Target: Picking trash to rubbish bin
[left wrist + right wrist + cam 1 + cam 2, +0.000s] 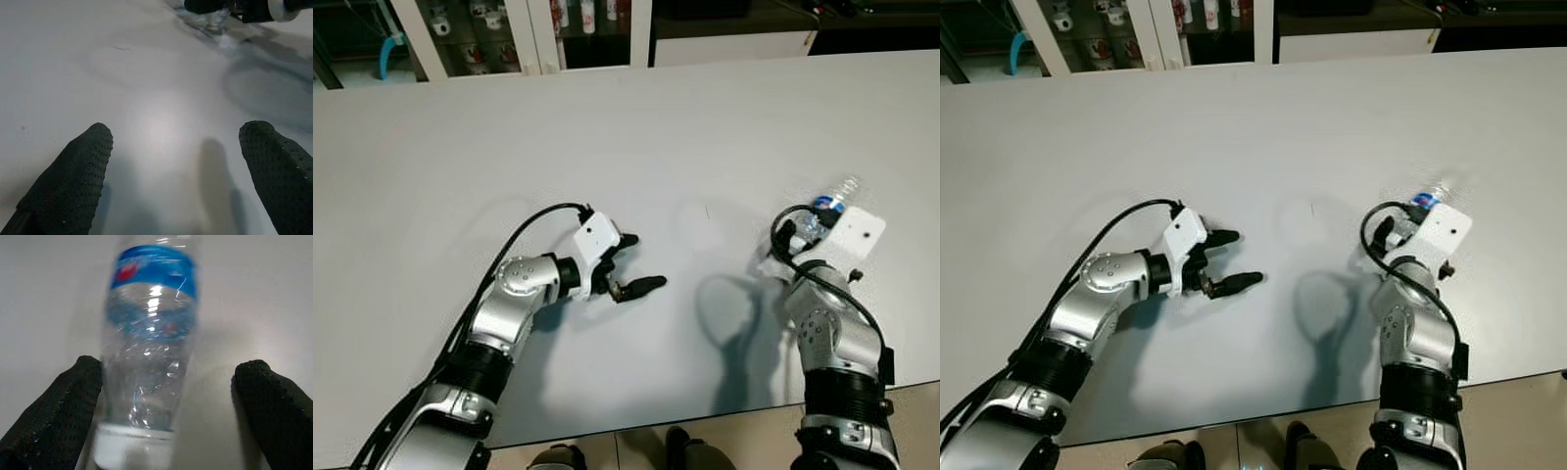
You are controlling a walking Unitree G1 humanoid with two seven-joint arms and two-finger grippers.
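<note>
A clear, crinkled bottle [149,347] with blue label and white cap lies between the spread right tool [171,406].

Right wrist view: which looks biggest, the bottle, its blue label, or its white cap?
1. The plastic bottle, biggest.
2. Its blue label.
3. Its white cap, smallest, though cut off by the picture's edge and nearest the camera, so label versus cap is unsure.

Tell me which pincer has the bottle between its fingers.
The right pincer: the clear bottle with a blue label lies between its open fingers. The left pincer is open over bare table.
</note>
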